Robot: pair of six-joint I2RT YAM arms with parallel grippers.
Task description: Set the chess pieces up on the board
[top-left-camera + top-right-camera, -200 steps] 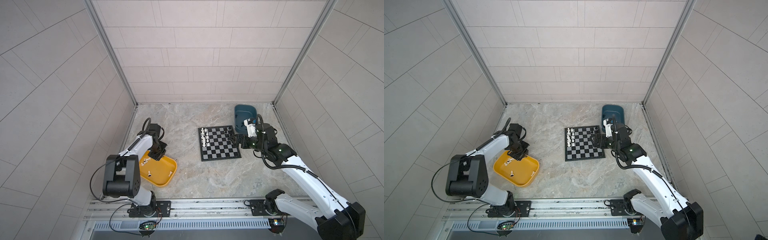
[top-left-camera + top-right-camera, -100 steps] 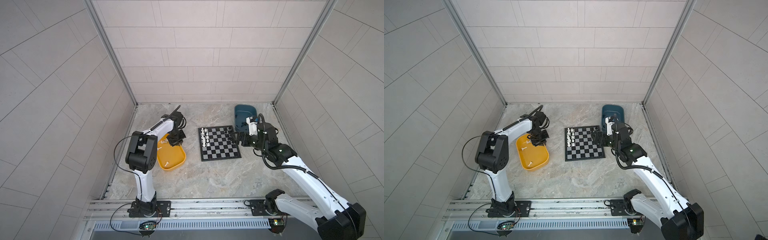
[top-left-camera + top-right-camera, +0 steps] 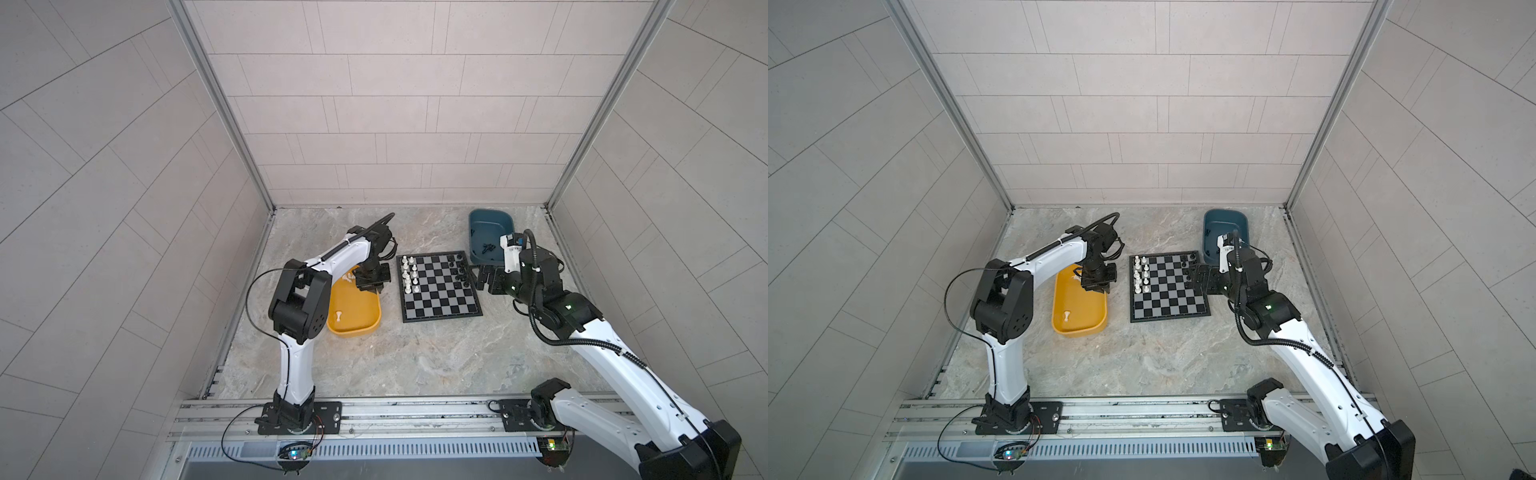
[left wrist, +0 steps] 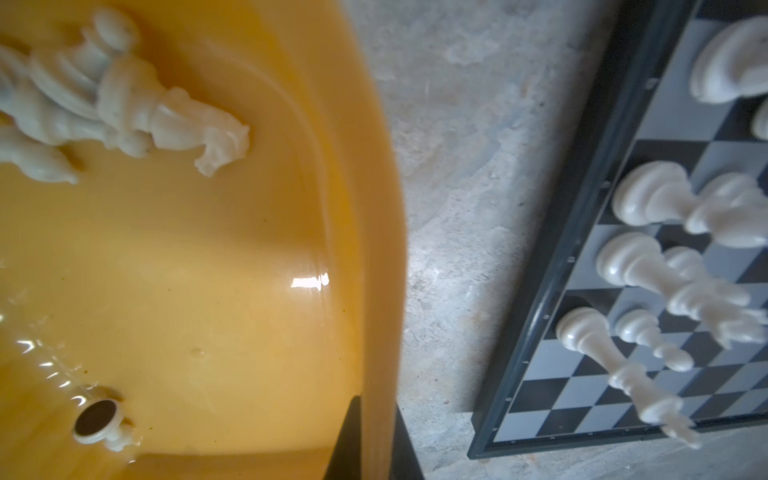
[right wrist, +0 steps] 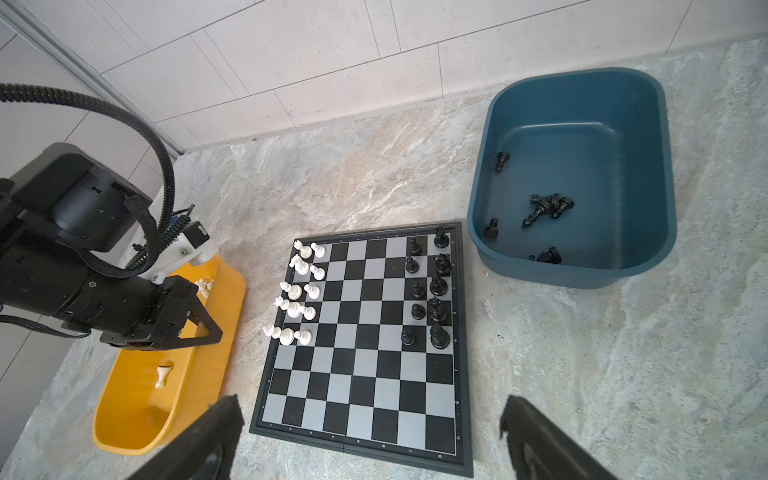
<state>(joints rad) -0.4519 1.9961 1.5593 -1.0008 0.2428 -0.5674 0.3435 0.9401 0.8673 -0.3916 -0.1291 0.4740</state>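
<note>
Two low arms: the left pincer point(image 3: 372, 286) clamps the rim of the yellow tray point(image 3: 353, 331). Wide open, the right pincer point(image 3: 485, 281) hovers at an edge of the board point(image 3: 440, 293) — open surface point(image 3: 415, 365) nearer.

On my grey marbled desk point(image 3: 415, 357) lies a flat black-and-grey checked chessboard point(image 3: 444, 305). A yellow plastic tray point(image 3: 361, 318) lies left of it, a dark teal plastic tray point(image 3: 490, 222) right, neither touching it.

black-grey board point(image 5: 361, 353) lying flat; white chess pieces point(image 5: 294, 291) upright along one edge, black pieces point(image 5: 437, 286) opposite
</note>
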